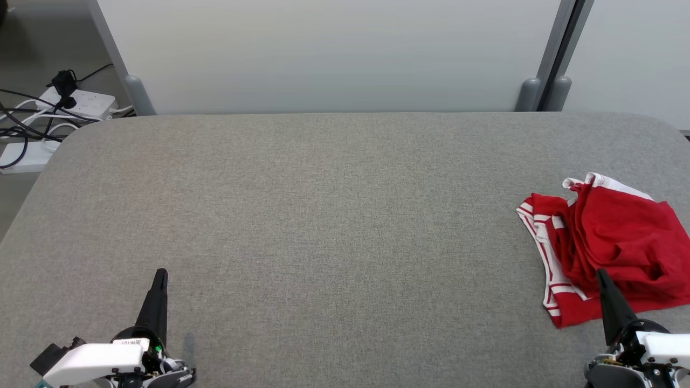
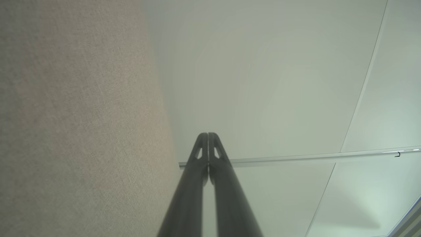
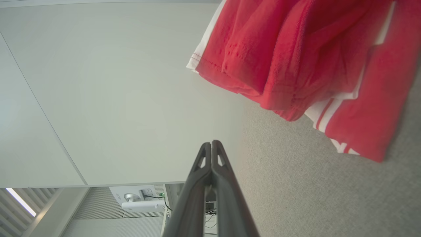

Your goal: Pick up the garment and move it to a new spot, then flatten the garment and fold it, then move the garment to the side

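Right now, red-and-white garment (image 1: 612, 245) lies crumpled at far right of grey table (image 1: 323, 215). L gripper (image 1: 160, 276) low left, fingers pressed together, holding nothing. R gripper (image 1: 602, 276) likewise closed, empty, just beside garment's near edge.

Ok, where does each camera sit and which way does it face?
Head: on the head, facing forward and down at the table; left gripper lower left, right gripper lower right.
Left wrist: along its shut fingers, over table towards the panel.
Right wrist: along its shut fingers, towards garment and panel.
Shared: head and right wrist both show the garment.
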